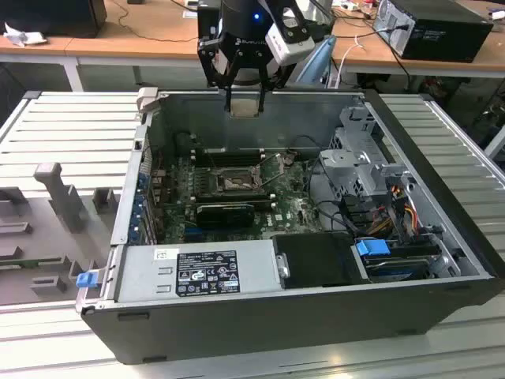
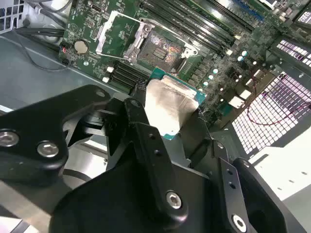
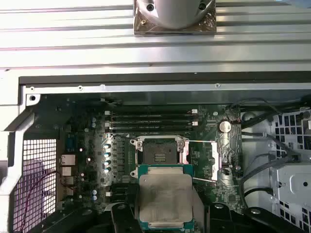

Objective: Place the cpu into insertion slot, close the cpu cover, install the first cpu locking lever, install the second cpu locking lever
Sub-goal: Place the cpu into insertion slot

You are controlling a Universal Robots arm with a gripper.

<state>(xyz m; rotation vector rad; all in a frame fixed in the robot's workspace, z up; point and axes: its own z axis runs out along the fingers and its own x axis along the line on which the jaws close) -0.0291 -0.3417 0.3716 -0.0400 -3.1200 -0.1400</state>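
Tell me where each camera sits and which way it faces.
Exterior view: off the arm, high outside the open computer case, looking down into it; shows the gripper holding the cpu.
First wrist view: on the arm, looking past the cpu at the insertion slot; gripper parts show.
Second wrist view: on the arm, behind the gripper's black linkage, facing the board obliquely.
All three share the cpu and insertion slot.

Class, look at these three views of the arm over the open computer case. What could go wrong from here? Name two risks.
The black gripper holds the pale square cpu by its edges above the dark grey computer case; it might slip or tilt. The dark, silver-rimmed insertion slot lies open among crowded parts; a skewed landing might harm it.
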